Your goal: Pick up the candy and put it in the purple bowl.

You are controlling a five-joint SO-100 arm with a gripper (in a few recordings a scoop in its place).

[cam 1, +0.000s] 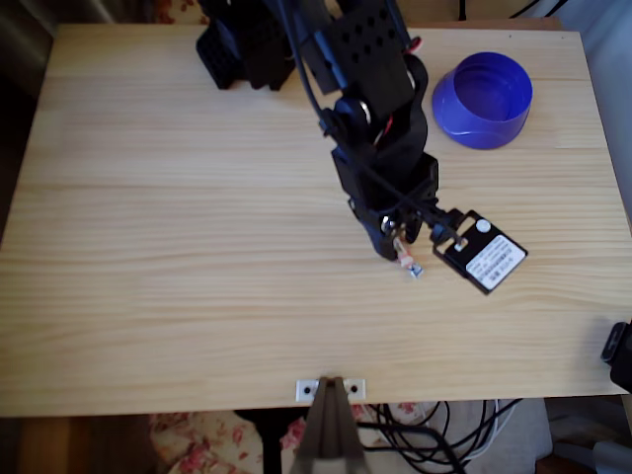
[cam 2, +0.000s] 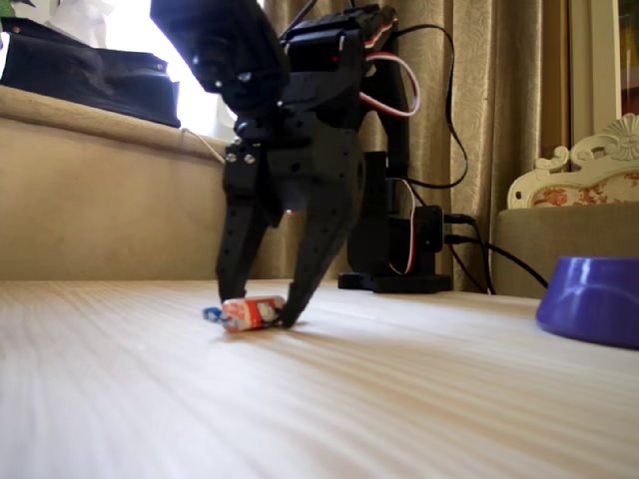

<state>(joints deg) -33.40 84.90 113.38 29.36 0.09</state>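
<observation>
The candy (cam 2: 250, 312) lies on the wooden table, a small pink-orange sweet with a blue-white twisted end; from above the candy (cam 1: 408, 262) peeks out under the arm's tip. My black gripper (cam 2: 258, 307) stands over it, tips down at the table and jaws closing. One finger sits by the candy's left part and the other touches its right end. From overhead the gripper (cam 1: 400, 252) is near the table's middle right. The purple bowl (cam 1: 483, 99) stands empty at the far right corner, also low at the right edge as the purple bowl (cam 2: 591, 299).
A black box with a white label (cam 1: 482, 253) hangs on the arm just right of the gripper. The arm's base (cam 1: 242, 44) sits at the table's far edge. A metal bracket (cam 1: 330, 389) is on the near edge. Cables trail behind the base.
</observation>
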